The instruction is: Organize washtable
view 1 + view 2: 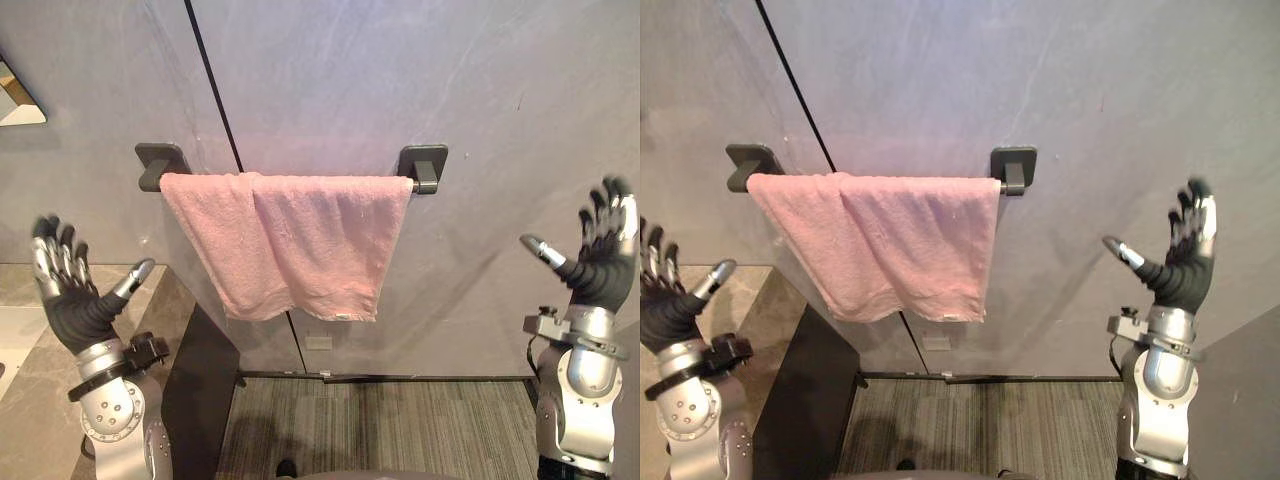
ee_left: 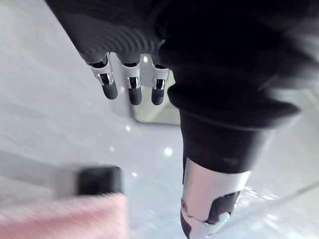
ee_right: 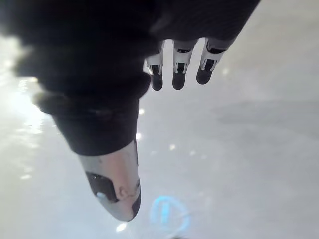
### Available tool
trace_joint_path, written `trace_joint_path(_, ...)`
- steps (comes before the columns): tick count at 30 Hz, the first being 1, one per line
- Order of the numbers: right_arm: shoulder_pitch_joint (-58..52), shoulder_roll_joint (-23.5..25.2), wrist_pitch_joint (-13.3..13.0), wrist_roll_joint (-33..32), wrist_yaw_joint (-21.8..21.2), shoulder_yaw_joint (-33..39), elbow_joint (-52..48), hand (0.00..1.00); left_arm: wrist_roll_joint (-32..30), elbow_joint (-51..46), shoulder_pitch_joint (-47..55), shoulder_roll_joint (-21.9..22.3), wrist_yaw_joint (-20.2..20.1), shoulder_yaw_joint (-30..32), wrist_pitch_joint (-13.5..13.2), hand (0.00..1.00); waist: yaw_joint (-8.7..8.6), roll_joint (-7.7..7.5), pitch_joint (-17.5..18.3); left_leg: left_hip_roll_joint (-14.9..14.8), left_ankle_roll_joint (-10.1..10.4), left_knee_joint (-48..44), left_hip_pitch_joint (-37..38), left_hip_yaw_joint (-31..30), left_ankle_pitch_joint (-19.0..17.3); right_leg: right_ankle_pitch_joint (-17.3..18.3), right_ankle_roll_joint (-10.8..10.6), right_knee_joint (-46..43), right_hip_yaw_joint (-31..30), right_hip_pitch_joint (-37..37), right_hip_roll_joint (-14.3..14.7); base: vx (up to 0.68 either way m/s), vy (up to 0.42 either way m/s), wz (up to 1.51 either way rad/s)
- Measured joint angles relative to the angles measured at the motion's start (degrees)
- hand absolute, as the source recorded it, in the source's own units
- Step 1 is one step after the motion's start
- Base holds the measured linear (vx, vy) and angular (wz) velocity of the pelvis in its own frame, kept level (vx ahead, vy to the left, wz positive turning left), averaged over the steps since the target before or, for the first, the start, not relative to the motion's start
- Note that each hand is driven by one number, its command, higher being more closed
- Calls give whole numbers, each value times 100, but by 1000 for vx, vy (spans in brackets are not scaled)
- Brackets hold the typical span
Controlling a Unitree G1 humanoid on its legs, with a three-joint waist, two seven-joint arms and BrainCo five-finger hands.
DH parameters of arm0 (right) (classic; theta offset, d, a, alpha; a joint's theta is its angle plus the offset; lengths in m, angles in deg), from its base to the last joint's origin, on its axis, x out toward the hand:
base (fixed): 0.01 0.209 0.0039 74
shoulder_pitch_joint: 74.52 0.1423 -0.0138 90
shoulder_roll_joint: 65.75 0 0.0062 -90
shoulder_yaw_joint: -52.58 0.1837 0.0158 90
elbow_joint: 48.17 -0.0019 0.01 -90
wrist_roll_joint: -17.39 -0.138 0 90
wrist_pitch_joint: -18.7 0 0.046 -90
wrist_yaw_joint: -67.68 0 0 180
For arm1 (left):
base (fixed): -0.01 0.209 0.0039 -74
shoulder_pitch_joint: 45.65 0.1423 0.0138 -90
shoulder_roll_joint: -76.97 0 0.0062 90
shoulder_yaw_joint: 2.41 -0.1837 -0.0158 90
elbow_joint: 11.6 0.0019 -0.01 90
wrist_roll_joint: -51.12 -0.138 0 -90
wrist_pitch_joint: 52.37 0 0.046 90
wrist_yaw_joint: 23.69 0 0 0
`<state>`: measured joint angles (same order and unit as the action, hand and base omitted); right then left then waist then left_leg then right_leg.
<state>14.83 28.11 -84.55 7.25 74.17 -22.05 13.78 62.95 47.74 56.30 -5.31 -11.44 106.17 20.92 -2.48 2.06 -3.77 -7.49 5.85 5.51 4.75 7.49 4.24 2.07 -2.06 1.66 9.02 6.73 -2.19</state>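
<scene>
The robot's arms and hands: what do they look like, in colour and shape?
The left arm and the right arm are silver-grey metal with rounded housings. The left hand and the right hand each wear a dark ribbed cover over palm and wrist. Their fingers are silver with dark tips, and each thumb matches.

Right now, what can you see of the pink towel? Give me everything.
The pink towel is soft looped cloth, draped over a dark wall-mounted towel bar, covering it bracket to bracket. It hangs bunched in overlapping folds, left edge slanting inward to a fairly level hem, close against the grey wall. Both the left robot hand and right robot hand are open, clear of it.
</scene>
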Motion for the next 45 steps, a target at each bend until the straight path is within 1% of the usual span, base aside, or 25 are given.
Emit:
trace_joint_path(2,409,-216,-213,-393,-202,-571,-267,0,190,-370,-158,-266,-146,-427,-122,0,5,21,14,-1,0,0,22,14,0,0,-1,-24,-13,2,0,-20,-1,-4)
trace_joint_path(3,536,-280,-262,-498,-266,-775,-316,0,281,-451,-220,-345,-205,-570,-158,0,6,27,17,-1,0,0,31,19,0,1,-1,-32,-18,5,-1,-31,2,-7)
trace_joint_path(5,1051,-552,-404,-941,-637,-1751,-386,0,889,-621,-540,-718,-617,-1202,-278,0,14,33,22,-1,-2,0,98,49,0,1,-1,-59,-59,44,-3,-42,4,-7)
trace_joint_path(6,1149,-596,-417,-1011,-719,-1948,-387,0,1021,-619,-616,-798,-717,-1345,-277,0,17,32,22,-1,-2,0,117,47,0,1,-2,-63,-59,59,-3,-47,4,-1)
trace_joint_path(7,1351,-665,-419,-1209,-913,-2354,-384,0,1342,-606,-755,-953,-932,-1653,-274,0,23,25,26,0,-3,0,161,47,0,1,-2,-68,-60,97,-6,-47,4,0)
trace_joint_path(8,1480,-709,-416,-1389,-1056,-2606,-375,0,1611,-575,-837,-1066,-1108,-1849,-265,0,27,22,28,0,-4,1,178,49,0,3,-5,-82,-68,104,-6,-47,5,-1)
trace_joint_path(9,1543,-749,-418,-1464,-1118,-2743,-364,0,1752,-563,-870,-1138,-1197,-1955,-260,0,25,20,29,0,-4,1,179,49,1,4,-5,-87,-72,101,-6,-59,6,-4)
trace_joint_path(10,1653,-895,-414,-1648,-1305,-3021,-260,0,2026,-479,-937,-1328,-1423,-2196,-246,0,23,19,30,0,-5,2,187,57,2,3,-5,-96,-90,97,-6,-49,6,-4)
trace_joint_path(11,1675,-971,-392,-1707,-1382,-3110,-208,0,2089,-424,-969,-1414,-1524,-2300,-228,0,25,18,31,0,-6,2,193,60,2,3,-5,-103,-96,97,-6,-54,6,-4)
trace_joint_path(13,1678,-1246,-278,-1998,-1655,-3342,31,0,2255,-214,-993,-1692,-1867,-2599,-162,0,20,14,34,0,-7,4,202,68,3,2,-5,-120,-109,90,-8,-18,2,-2)
trace_joint_path(14,1678,-1315,-231,-2076,-1716,-3386,100,0,2285,-149,-996,-1739,-1956,-2656,-145,0,19,14,34,0,-7,5,202,70,4,2,-5,-120,-111,89,-7,0,0,0)
trace_joint_path(15,1678,-1499,-140,-2195,-1854,-3506,317,0,2358,50,-1025,-1843,-2114,-2832,-106,0,19,14,34,0,-7,6,201,74,4,2,-5,-118,-116,85,-6,0,0,0)
trace_joint_path(17,1673,-1679,-48,-2262,-1969,-3641,535,0,2357,250,-1028,-1945,-2247,-2975,-54,0,20,14,34,0,-7,6,198,78,4,1,-5,-109,-119,83,-4,0,0,0)
trace_joint_path(19,1648,-1890,106,-2314,-2150,-3791,784,0,2357,540,-1028,-2024,-2420,-3082,47,0,14,14,34,0,-7,6,176,80,4,-5,-4,-76,-119,76,-2,0,0,0)
trace_joint_path(21,1643,-1994,151,-2318,-2232,-3879,931,0,2355,722,-1029,-2052,-2481,-3144,72,0,17,13,34,0,-7,6,150,79,3,-13,-5,-52,-117,63,0,0,0,0)
trace_joint_path(22,1643,-2039,248,-2323,-2321,-3888,1025,0,2351,855,-1028,-2070,-2495,-3181,109,0,21,13,35,0,-7,5,107,80,4,-16,-4,-52,-118,25,2,0,0,0)
trace_joint_path(23,1642,-2074,266,-2322,-2381,-3900,1123,0,2349,962,-1029,-2071,-2503,-3185,143,0,21,14,36,-1,-7,4,74,80,4,-25,-4,-49,-118,-6,4,0,0,0)
trace_joint_path(26,1640,-2209,386,-2295,-2434,-4053,1450,0,2320,1355,-1028,-2072,-2562,-3184,243,0,24,9,38,0,-6,3,32,81,4,-30,-4,-43,-118,-13,2,39,-2,-1)
trace_joint_path(27,1639,-2221,407,-2290,-2455,-4086,1534,0,2270,1449,-1028,-2072,-2577,-3184,251,0,24,9,39,0,-6,3,17,80,4,-29,-4,-40,-117,-25,3,0,0,0)
trace_joint_path(28,1631,-2218,484,-2238,-2535,-4105,1695,0,2111,1609,-1026,-2072,-2582,-3184,277,0,27,12,40,-1,-6,4,-39,79,4,-29,-3,-43,-117,-101,4,0,0,0)
trace_joint_path(32,1528,-2209,559,-2008,-2570,-4128,2159,0,1812,1959,-1027,-2068,-2579,-3160,307,0,41,11,42,0,-6,5,-165,70,4,-30,-3,-42,-113,-205,3,0,0,0)
trace_joint_path(36,1500,-2088,635,-1666,-2540,-4209,2778,0,1535,2419,-1050,-1980,-2571,-3142,381,0,67,20,67,-1,-7,3,-287,53,6,-30,-3,-33,-99,-304,3,5,-1,1)
trace_joint_path(38,1499,-1963,719,-1381,-2536,-4283,3032,0,1385,2705,-1072,-1924,-2558,-3143,453,0,68,18,68,-2,-7,2,-307,48,7,-30,-2,-22,-90,-311,4,0,0,0)
trace_joint_path(40,1499,-1834,726,-1200,-2521,-4297,3208,0,1246,2853,-1082,-1897,-2525,-3143,502,0,81,18,69,-2,-7,1,-320,46,7,-30,-1,-12,-86,-315,4,0,0,0)
trace_joint_path(45,1505,-1542,728,-852,-2345,-4287,3521,0,992,3094,-1103,-1882,-2418,-3142,504,0,132,5,76,-5,-8,1,-340,43,8,-31,1,-10,-83,-330,7,0,0,0)
